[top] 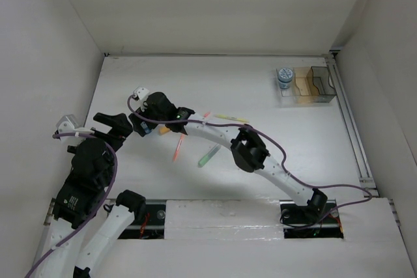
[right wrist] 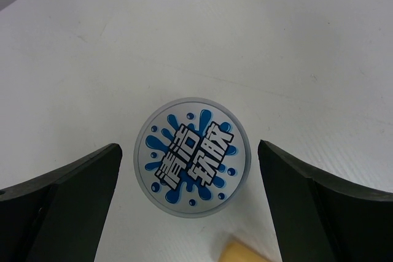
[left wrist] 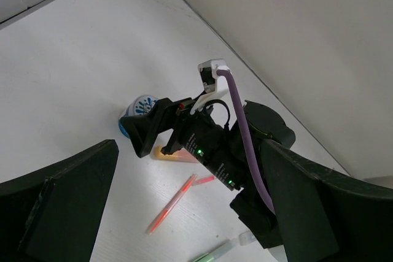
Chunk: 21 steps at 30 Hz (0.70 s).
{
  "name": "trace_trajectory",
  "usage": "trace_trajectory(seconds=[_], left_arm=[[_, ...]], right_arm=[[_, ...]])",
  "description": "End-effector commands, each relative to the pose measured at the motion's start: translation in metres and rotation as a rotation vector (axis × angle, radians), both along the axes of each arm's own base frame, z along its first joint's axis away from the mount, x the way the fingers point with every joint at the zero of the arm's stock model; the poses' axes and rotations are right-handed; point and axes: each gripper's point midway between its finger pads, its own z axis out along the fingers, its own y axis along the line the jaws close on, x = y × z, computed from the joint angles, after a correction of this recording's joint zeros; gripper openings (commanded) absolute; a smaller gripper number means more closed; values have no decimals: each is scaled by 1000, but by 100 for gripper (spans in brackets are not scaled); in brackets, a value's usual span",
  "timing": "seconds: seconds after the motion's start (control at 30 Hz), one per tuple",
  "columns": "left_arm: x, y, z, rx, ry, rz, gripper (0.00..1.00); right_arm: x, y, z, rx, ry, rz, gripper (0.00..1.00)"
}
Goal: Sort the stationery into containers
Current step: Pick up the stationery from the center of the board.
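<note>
A round blue-and-white pot (right wrist: 192, 156) stands on the white table between my right gripper's (right wrist: 189, 146) open fingers, untouched by either one. In the top view this gripper (top: 139, 125) hovers over that pot (top: 145, 129) at the left. My left gripper (top: 119, 129) is open and empty just left of it; its wrist view shows the pot (left wrist: 138, 107) under the right gripper (left wrist: 152, 128). A second pot (top: 285, 77) sits in the left compartment of the clear organiser (top: 313, 99). An orange pen (top: 177, 150), a green marker (top: 208, 156) and a yellow pen (top: 231, 119) lie mid-table.
An orange marker (left wrist: 175, 154) lies beside the pot and partly under the right gripper. A short red pen (left wrist: 206, 180) lies close by. The right arm (top: 251, 151) stretches across the middle of the table over the pens. White walls enclose the table on three sides.
</note>
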Motion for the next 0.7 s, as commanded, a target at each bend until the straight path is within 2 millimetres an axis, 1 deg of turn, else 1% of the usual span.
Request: trace_trajectory(seconds=[0.0,0.17,0.2,0.23,0.3,0.33,0.37,0.47,0.53,0.57,0.63,0.67], left_arm=[[6,-2,5,11,-21,-9,100],[5,-4,2,9,-21,-18,100],[5,-4,2,9,-21,-18,100],[5,-5,2,6,-20,-26,100],[5,-5,2,6,-20,-27,100],[5,-5,2,6,-20,-27,100],[6,-6,4,3,-28,-26,100],[4,-5,5,8,-34,-28,100],[4,-5,5,8,-34,-28,100],[4,-5,5,8,-34,-28,100],[4,-5,5,8,-34,-28,100],[4,-5,5,8,-34,-28,100]], right_arm=[[-2,14,14,60,-49,3,97],[0,13,14,58,-53,-7,87],[-1,12,10,50,-49,-6,84],[-1,12,10,50,-48,-6,78],[1,12,10,48,-52,-15,73],[1,12,10,48,-52,-15,67],[0,10,5,39,-46,-15,62],[1,8,0,24,-52,-19,56],[0,7,1,21,-50,-19,44],[0,6,2,20,-49,-19,25],[-1,3,0,9,-47,-28,8],[1,2,13,23,-61,-38,1]])
